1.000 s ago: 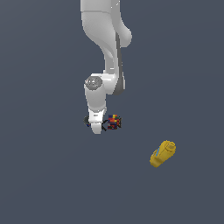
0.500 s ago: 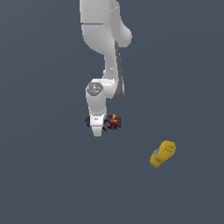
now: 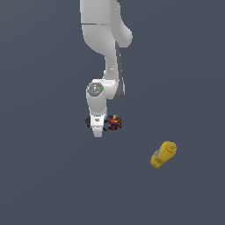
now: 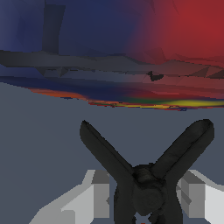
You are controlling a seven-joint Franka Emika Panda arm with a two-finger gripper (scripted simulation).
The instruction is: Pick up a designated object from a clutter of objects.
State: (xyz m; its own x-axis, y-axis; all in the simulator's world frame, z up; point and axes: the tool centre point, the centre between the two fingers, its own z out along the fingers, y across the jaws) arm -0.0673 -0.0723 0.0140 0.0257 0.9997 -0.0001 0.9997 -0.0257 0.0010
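Observation:
The designated object (image 4: 144, 175), a thin black forked piece, fills the wrist view with two prongs spread in a V. My gripper (image 4: 146, 197) is open, with one grey finger (image 4: 101, 192) on each side of the piece's hub and close to it. In the exterior view the gripper (image 3: 97, 131) is low on the floor and hides most of the black piece. The multicoloured block (image 3: 114, 122) lies right against the gripper on the exterior view's right. In the wrist view the block (image 4: 131, 52) looms just behind the prongs.
A yellow bottle (image 3: 163, 154) lies on its side, well apart toward the exterior view's lower right. A small dark roundish thing (image 3: 87, 121) peeks out beside the gripper on the exterior view's left. The floor is plain dark grey.
The arm has sunk a little lower over the last second, bringing the gripper down around the black piece. The block and the bottle have not moved.

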